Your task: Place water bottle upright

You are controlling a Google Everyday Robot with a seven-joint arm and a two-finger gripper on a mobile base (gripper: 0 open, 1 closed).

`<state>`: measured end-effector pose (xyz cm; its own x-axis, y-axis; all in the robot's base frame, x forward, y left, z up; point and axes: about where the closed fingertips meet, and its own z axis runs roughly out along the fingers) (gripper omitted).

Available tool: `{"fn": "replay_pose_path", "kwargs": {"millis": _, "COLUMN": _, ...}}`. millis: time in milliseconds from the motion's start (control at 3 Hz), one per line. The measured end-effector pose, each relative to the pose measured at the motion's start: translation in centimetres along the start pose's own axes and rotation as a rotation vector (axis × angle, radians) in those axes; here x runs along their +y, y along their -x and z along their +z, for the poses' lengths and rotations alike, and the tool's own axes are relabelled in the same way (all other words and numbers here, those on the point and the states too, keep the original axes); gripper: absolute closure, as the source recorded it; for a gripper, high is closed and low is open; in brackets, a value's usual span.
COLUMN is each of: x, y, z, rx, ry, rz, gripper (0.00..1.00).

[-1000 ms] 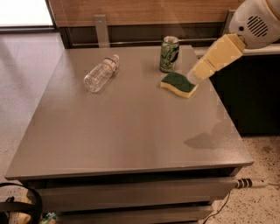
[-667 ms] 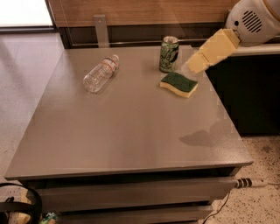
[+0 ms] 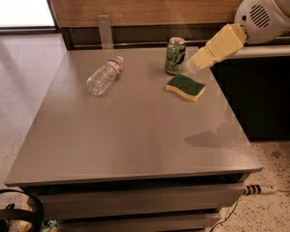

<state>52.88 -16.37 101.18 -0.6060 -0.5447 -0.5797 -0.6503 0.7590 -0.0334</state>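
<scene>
The water bottle (image 3: 104, 75) is a clear ribbed plastic bottle with a white cap. It lies on its side at the back left of the grey table (image 3: 136, 136), cap pointing to the back right. My gripper (image 3: 193, 65) hangs on a white arm link that comes in from the upper right. It hovers above the table just right of the green can (image 3: 175, 55) and above the sponge (image 3: 185, 87). It is far from the bottle and holds nothing that I can see.
A green drink can stands upright at the back centre right. A green and yellow sponge lies flat in front of it. A dark counter (image 3: 253, 90) flanks the table's right side. A wooden wall panel (image 3: 145, 13) runs behind the table.
The arm has swung left and slightly up, so the gripper went from over the sponge's right end to beside the can. The bottle, can and sponge have not moved.
</scene>
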Motion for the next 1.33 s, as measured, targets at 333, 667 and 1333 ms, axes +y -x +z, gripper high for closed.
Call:
{"fn": "replay_pose_path", "kwargs": {"millis": 333, "x": -0.2, "y": 4.5, "z": 3.2, "rx": 0.046, "ry": 0.016, "rz": 0.114, "gripper": 0.00}}
{"fn": "replay_pose_path", "kwargs": {"millis": 667, "x": 1.2, "y": 9.3, "z": 7.4, "rx": 0.067, "ry": 0.017, "rz": 0.257, "gripper": 0.00}}
{"fn": "replay_pose_path", "kwargs": {"millis": 1333, "x": 6.7, "y": 14.1, "z": 15.6, "rx": 0.193, "ry": -0.038, "rz": 0.453, "gripper": 0.00}}
